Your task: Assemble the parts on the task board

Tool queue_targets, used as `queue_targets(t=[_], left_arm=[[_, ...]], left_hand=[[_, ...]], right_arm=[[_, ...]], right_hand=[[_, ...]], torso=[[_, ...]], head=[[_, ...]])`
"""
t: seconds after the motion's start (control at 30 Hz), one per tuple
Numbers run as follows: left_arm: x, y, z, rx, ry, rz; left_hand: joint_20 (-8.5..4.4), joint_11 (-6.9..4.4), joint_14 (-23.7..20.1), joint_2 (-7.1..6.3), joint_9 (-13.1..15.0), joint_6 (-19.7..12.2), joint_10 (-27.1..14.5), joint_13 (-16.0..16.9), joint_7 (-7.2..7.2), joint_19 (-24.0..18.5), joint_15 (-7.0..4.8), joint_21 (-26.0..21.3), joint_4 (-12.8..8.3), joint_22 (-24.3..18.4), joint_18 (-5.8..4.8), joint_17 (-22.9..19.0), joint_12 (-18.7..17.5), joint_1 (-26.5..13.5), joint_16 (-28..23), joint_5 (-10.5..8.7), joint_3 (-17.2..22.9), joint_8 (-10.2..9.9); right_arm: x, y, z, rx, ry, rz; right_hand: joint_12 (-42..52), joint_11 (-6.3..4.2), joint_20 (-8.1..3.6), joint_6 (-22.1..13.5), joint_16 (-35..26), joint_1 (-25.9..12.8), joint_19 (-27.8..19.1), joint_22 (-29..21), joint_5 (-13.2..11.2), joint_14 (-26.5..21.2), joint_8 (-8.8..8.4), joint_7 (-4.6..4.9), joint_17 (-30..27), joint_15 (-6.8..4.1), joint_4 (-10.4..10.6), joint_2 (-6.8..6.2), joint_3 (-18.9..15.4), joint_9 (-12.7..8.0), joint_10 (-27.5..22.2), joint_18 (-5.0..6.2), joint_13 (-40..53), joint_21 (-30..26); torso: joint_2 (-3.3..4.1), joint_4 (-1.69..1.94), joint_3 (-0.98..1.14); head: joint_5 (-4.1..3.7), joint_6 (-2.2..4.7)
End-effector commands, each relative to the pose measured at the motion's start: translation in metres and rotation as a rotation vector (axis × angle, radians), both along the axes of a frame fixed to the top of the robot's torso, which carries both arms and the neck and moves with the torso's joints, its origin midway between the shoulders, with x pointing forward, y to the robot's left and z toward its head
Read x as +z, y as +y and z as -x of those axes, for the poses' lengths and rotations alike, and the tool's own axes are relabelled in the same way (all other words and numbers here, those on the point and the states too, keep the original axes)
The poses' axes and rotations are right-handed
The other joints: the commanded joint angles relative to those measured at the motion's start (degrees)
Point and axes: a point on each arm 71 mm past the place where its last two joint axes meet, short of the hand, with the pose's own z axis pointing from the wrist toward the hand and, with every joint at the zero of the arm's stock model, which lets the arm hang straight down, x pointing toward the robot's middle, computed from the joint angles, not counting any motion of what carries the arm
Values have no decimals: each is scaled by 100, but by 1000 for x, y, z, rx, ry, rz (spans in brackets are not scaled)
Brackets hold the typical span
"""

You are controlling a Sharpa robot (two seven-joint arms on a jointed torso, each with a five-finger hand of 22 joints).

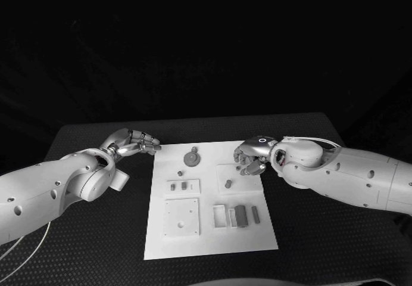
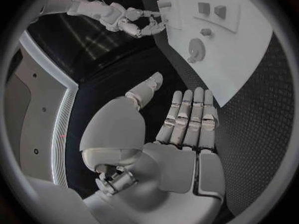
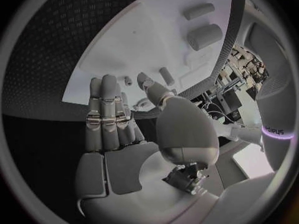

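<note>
The white task board (image 1: 210, 241) lies mid-table. On it are a round grey part (image 1: 192, 158) at the far end, a small upright part (image 1: 228, 184) in the middle, and several grey blocks (image 1: 239, 215) near the front right. My left hand (image 1: 133, 143) hovers over the black table by the board's far left corner; in the left wrist view its fingers (image 2: 187, 114) are stretched out and hold nothing. My right hand (image 1: 253, 156) hangs over the board's far right part. Its fingers (image 3: 109, 109) are extended and hold nothing, with grey parts (image 3: 204, 36) on the board beyond them.
A slotted panel (image 1: 183, 186) and a square plate (image 1: 182, 217) sit in the board's left half. Black table (image 1: 326, 250) surrounds the board on all sides. The left wrist view shows my right hand (image 2: 134, 22) above the board's edge (image 2: 249, 69).
</note>
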Motion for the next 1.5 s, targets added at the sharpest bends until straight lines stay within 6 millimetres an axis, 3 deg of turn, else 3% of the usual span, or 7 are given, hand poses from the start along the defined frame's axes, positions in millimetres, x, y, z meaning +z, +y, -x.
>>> queue_targets(t=[0.03, 0.47, 0.63, 0.77, 1.13, 1.5], left_arm=[[1, -2, 0, -15, -4, 17], [1, -2, 0, -14, -3, 16], [1, -3, 0, -16, -3, 17], [1, -3, 0, -16, 0, 16], [1, -2, 0, -16, 2, 16], [1, -2, 0, -17, 5, 15]], left_hand=[[11, 31, 47, 24, 8, -33, 27, -12, 11, 44, -1, 21, -5, -13, 81, 10, 32, -57, -24, 24, -45, 22], [4, 25, 82, 45, 9, -34, 46, -31, 10, 77, -12, 26, 6, -48, 89, 28, 36, -71, -30, 25, -62, 28], [2, 24, 88, 48, 9, -35, 49, -36, 10, 83, -15, 27, 8, -56, 90, 32, 35, -74, -32, 25, -66, 29], [2, 25, 92, 47, 8, -39, 47, -39, 11, 87, -15, 27, 10, -61, 90, 34, 34, -78, -34, 25, -70, 28], [0, 30, 96, 45, 5, -54, 38, -54, 16, 93, -17, 24, 12, -81, 90, 40, 27, -87, -46, 25, -82, 23], [-1, 34, 97, 40, 2, -68, 28, -68, 21, 95, -17, 21, 6, -99, 88, 46, 21, -84, -57, 25, -89, 18]], right_arm=[[-3, 1, 0, 15, -22, 29], [-10, 10, -1, 35, -32, 20], [-13, 12, -1, 39, -24, 27], [-15, 13, 0, 44, -18, 38], [-18, 12, -1, 41, -22, 64], [-20, 12, 0, 48, -29, 113]], right_hand=[[-43, -11, -5, 48, 43, 5, 41, 18, -10, 18, 27, -6, 31, -3, 1, 54, -31, -7, 52, 100, 4, 36], [-24, -100, -92, 368, 323, 76, 208, 157, -10, 95, 110, -82, 214, -88, -16, 328, -36, -19, 322, 100, 39, 137], [-35, -119, -112, 461, 398, 108, 235, 186, -9, 98, 130, -118, 259, -106, -22, 545, -10, -22, 381, 100, 43, 163], [-29, -136, -126, 516, 454, 103, 262, 202, -9, 116, 143, -139, 291, -123, -29, 609, -31, -22, 433, 100, 51, 195], [-101, -204, -298, 687, 1069, 209, 472, 228, -9, 231, 97, -189, 595, -193, -31, 634, -156, -73, 628, 100, 76, 719], [-105, -264, -374, 871, 1446, 319, 461, 224, -8, 221, 129, -261, 725, -250, -39, 698, -167, -52, 813, 100, 131, 1111]], torso=[[3, -9, -4], [4, -3, 4], [1, 1, 5], [0, -2, 1], [0, -6, 5], [0, -10, 10]], head=[[1, -9], [6, -40], [16, -55], [19, -69], [20, -87], [6, -90]])
